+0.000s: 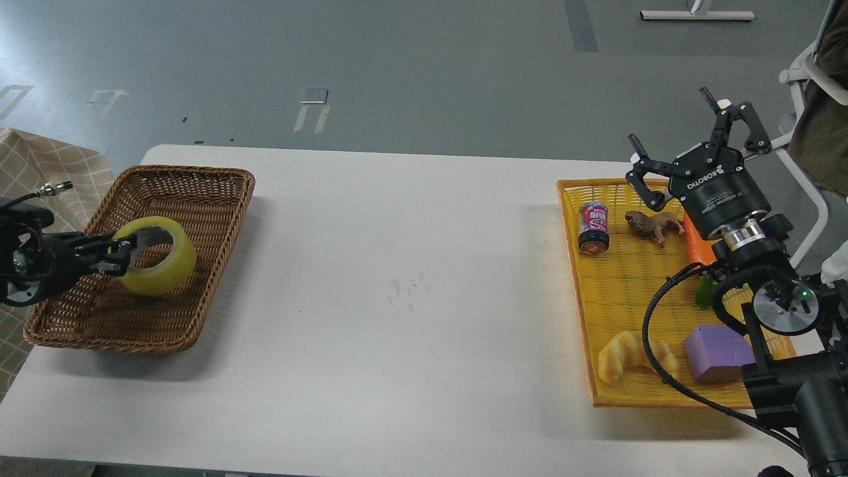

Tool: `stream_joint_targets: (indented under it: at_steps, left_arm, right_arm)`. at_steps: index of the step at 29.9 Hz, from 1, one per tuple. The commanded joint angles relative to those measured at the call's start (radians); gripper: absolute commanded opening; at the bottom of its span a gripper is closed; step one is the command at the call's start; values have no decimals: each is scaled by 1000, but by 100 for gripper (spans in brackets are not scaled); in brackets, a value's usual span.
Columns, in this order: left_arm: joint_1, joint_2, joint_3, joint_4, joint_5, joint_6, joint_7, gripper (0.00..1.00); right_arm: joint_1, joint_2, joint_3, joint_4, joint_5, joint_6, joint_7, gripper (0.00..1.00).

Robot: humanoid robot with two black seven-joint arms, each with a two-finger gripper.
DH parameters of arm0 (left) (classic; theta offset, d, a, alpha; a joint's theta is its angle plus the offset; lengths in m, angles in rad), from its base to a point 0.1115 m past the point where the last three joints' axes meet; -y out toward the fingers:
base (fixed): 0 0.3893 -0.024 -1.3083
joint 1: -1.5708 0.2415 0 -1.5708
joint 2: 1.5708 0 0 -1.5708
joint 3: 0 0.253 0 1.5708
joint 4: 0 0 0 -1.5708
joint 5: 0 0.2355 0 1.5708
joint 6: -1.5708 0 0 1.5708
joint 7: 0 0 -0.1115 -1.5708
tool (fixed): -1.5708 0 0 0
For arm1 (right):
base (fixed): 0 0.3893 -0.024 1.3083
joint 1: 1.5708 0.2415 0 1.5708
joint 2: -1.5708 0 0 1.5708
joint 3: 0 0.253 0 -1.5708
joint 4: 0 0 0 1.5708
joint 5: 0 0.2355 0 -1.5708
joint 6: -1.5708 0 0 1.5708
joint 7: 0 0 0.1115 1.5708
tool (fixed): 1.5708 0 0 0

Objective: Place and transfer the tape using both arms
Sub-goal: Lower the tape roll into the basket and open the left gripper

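Tape (pixel 159 257): my left claw (pixel 122 257) clamps its rim, over the wicker basket (pixel 199 192).
Right claw (pixel 689 142): fingers spread, above yellow tray (pixel 589 344).

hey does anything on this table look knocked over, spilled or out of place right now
Nothing looks spilled or damaged. The tape sits tilted on edge in the wicker basket only because the left gripper is at its core. The yellow tray's items lie loosely scattered.
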Motion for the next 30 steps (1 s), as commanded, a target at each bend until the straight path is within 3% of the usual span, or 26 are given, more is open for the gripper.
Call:
stream_joint_targets:
  at_steps: [1,10,11,14,15,17,25,30]
  left_arm:
    - [7,-10,0,6,-9,-1,0,0]
    - [8,-16,0,11,-9,1,3,0]
    - [8,-16,0,11,-9,1,3,4]
    - [8,-16,0,11,-9,13,5,36]
    - [8,-16,0,11,-9,19,5,41]
    - [17,-16,0,11,-9,39,5,71]
    - [17,-16,-3,-3,-30,56,2,90]
    - [-2,-1,-7,-24,-145,58,-3,95]
  right_arm:
    - [0,-2,0,0,0,0,0,100]
    - [0,-2,0,0,0,0,0,100]
    - [0,-2,0,0,0,0,0,100]
    - [0,-2,0,0,0,0,0,100]
    - [0,-2,0,0,0,0,0,100]
    - [0,-2,0,0,0,0,0,100]
    - [0,-2,0,0,0,0,0,100]
    - [0,-2,0,0,0,0,0,100]
